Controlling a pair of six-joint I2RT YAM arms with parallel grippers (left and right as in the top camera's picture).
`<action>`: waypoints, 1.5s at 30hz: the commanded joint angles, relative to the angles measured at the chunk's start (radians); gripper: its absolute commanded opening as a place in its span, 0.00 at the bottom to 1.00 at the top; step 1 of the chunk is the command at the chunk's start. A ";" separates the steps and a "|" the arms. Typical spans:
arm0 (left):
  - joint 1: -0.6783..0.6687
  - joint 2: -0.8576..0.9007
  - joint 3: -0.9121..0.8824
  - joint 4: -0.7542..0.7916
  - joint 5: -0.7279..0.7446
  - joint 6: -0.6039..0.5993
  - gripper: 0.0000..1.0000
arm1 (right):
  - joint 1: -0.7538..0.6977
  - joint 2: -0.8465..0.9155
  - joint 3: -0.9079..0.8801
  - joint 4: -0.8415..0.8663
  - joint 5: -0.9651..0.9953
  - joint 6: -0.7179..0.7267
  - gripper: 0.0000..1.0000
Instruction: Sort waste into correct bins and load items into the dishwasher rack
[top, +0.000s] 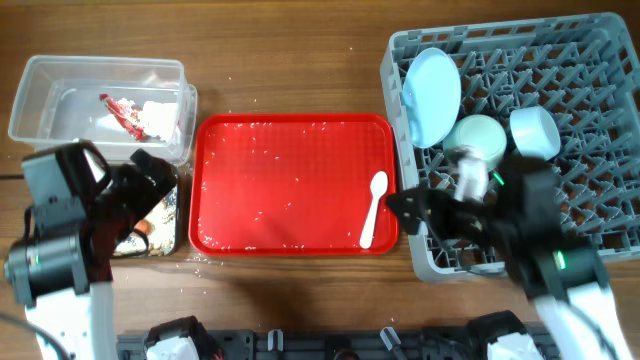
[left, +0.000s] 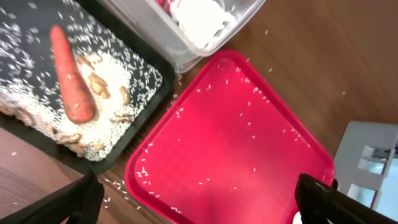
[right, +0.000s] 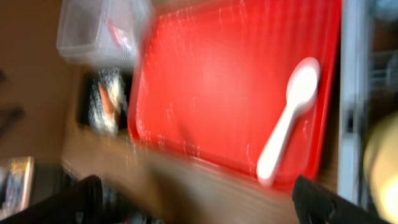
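The white spoon lies at the right end of the red serving tray; it also shows in the right wrist view. The grey rack holds the light-blue plate, the pale-green bowl and the light-blue bowl. The clear tub holds the red-and-white wrapper. The black tray holds a carrot and rice. My left gripper is open to the left of the red tray. My right gripper is open near the spoon, in a blurred view. The yellow cup is not visible.
Rice grains are scattered over the red tray and on the wood beside it. The rack's left wall stands right next to the tray. The arm bases sit at the table's front edge.
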 joint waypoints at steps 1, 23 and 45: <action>0.011 0.103 -0.003 -0.003 0.050 0.023 1.00 | 0.145 0.316 0.124 -0.095 0.063 -0.079 1.00; 0.011 0.214 -0.003 -0.051 0.050 0.023 1.00 | 0.354 0.863 0.123 0.159 0.474 0.174 0.16; 0.011 0.214 -0.003 -0.051 0.050 0.023 1.00 | 0.445 0.866 0.141 0.235 0.450 -0.057 0.64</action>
